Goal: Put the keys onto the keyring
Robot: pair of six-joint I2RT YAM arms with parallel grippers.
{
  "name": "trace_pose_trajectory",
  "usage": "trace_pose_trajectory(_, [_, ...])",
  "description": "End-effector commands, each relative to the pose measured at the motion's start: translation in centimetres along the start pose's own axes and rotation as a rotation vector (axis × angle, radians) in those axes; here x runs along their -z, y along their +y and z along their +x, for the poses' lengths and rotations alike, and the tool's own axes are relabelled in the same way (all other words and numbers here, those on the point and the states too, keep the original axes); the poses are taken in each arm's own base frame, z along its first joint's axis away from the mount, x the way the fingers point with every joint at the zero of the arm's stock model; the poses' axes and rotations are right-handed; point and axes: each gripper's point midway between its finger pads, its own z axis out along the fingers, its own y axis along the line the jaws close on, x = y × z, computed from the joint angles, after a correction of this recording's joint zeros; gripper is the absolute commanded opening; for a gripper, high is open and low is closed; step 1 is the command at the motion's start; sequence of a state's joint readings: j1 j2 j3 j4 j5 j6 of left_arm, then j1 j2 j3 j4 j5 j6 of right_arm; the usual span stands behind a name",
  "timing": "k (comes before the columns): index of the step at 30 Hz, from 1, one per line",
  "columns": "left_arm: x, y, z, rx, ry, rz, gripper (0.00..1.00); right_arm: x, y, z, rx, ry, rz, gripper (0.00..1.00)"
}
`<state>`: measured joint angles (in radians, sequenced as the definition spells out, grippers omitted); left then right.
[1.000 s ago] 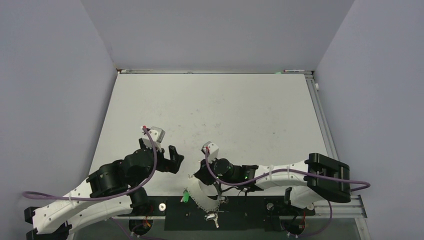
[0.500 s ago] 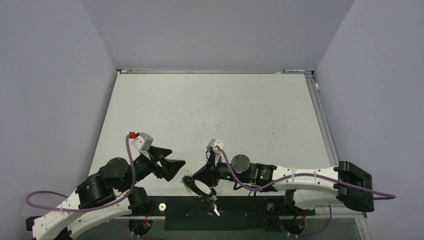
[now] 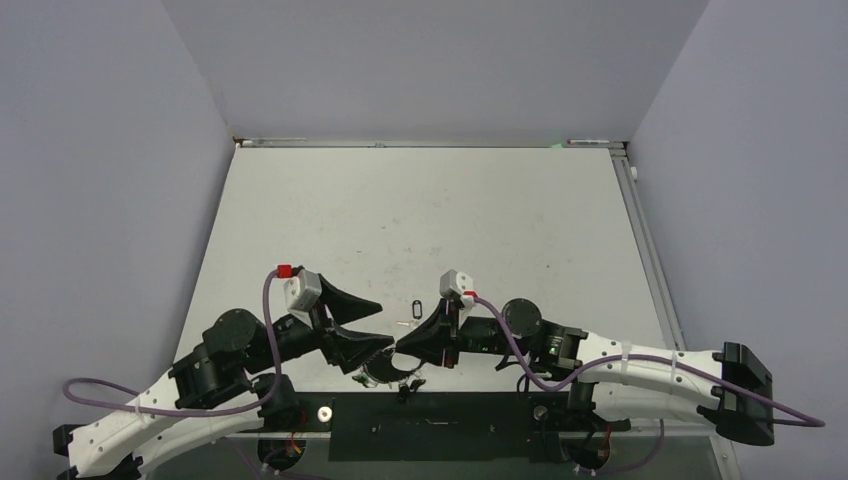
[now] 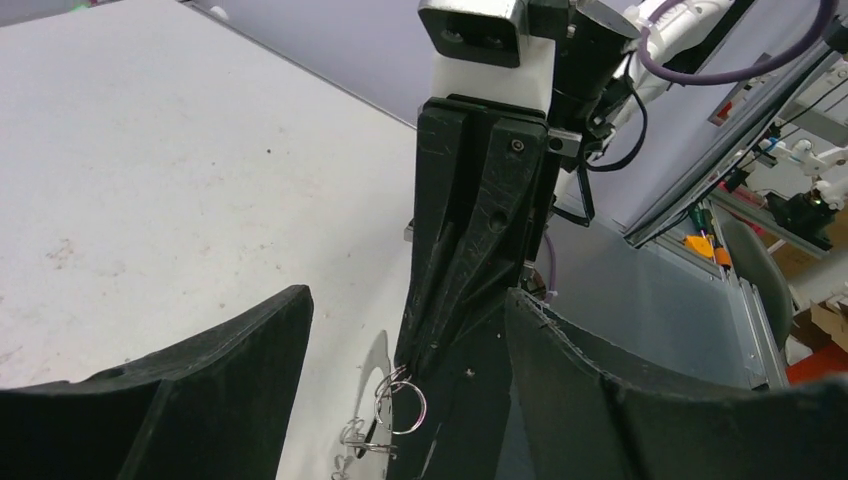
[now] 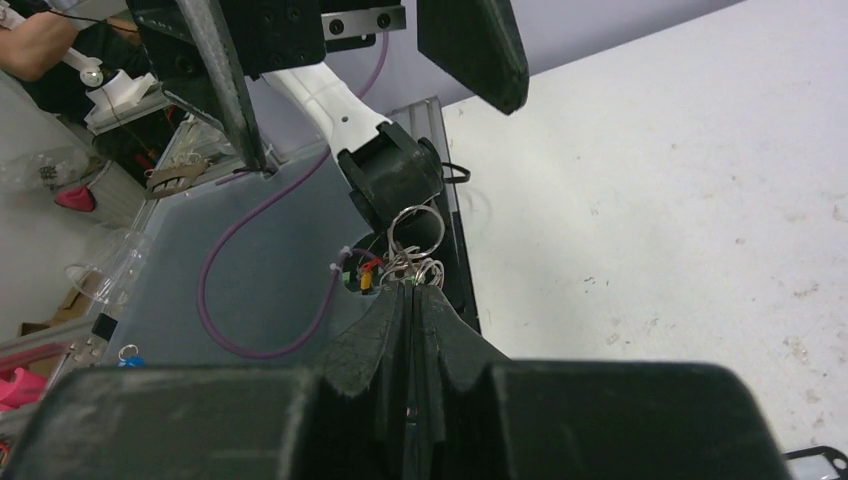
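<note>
My right gripper point(image 3: 400, 347) points left and is shut on the keyring point(image 3: 385, 372), which hangs from its tip just above the near edge of the table. In the left wrist view the keyring's silver rings point(image 4: 405, 405) dangle from the right fingertips point(image 4: 440, 320) beside the pale curved strap point(image 4: 372, 375). My left gripper point(image 3: 362, 328) is open, one finger on each side of the right gripper's tip and not touching the rings. The right wrist view shows the rings point(image 5: 415, 232) just past its closed fingertips point(image 5: 412, 292). Two small keys point(image 3: 418, 304) lie on the table behind the grippers.
A black strip point(image 3: 450, 425) runs along the near edge with a small white round piece point(image 3: 323, 412) on it. Purple cables point(image 3: 100, 395) loop off both arms. Grey walls close in the white table point(image 3: 430, 210) on three sides.
The right gripper has lifted the keyring off the near edge. The left gripper has swung round to face it and narrowed a little around its tip.
</note>
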<state>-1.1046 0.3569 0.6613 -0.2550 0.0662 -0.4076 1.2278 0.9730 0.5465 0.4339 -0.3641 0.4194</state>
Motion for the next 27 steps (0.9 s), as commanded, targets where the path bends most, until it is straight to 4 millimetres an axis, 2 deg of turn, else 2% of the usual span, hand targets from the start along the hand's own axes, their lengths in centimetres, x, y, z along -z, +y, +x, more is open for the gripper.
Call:
trace_pose_trajectory(1, [-1.1,-2.5,-2.1,-0.073,-0.068,0.133,0.67,1.0,2.7,-6.1,0.127,-0.164,-0.134,0.05])
trace_pose_trajectory(4, [-1.2,-3.9,-2.1,-0.104,-0.077,0.227,0.66,1.8,3.4,-7.2,0.15,-0.194,-0.175,0.05])
trace_pose_trajectory(7, [-1.1,-4.9,-2.2,-0.14,-0.096,0.291,0.61,2.5,4.0,-8.1,0.174,-0.216,-0.198,0.05])
trace_pose_trajectory(19, [-2.5,-5.1,-1.4,-0.193,-0.058,0.326,0.39,3.7,5.5,-9.7,0.225,-0.255,-0.241,0.05])
trace_pose_trajectory(27, [-1.9,-6.1,-0.9,-0.188,-0.045,0.394,0.36,4.2,5.9,-10.5,0.237,-0.276,-0.244,0.05])
